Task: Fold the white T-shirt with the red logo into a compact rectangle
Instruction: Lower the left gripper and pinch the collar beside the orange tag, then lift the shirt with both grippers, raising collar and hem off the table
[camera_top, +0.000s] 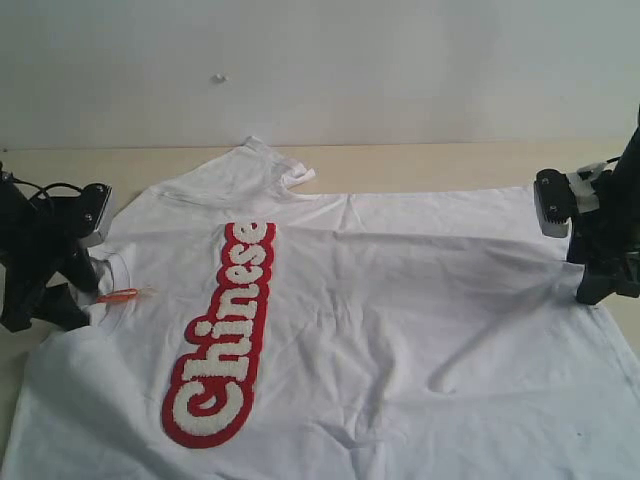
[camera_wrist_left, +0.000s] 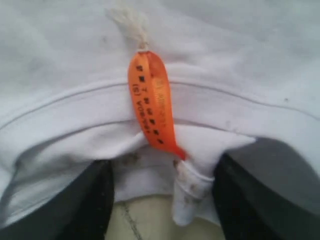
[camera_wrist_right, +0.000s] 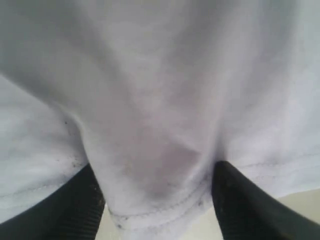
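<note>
While the white T-shirt lies spread front-up across the table, red logo running along the chest, an arm sits at each end. Left gripper closed partway on the ribbed collar, orange neck tag draped between its fingers. Right gripper closing on the hem at the opposite edge, cloth bunched into a ridge.

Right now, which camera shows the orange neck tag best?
The left wrist view: the orange neck tag fills the middle, print visible, lying across the collar of the white T-shirt. The exterior view shows only a small orange sliver at the collar. The right wrist view shows just white fabric, no tag.
</note>
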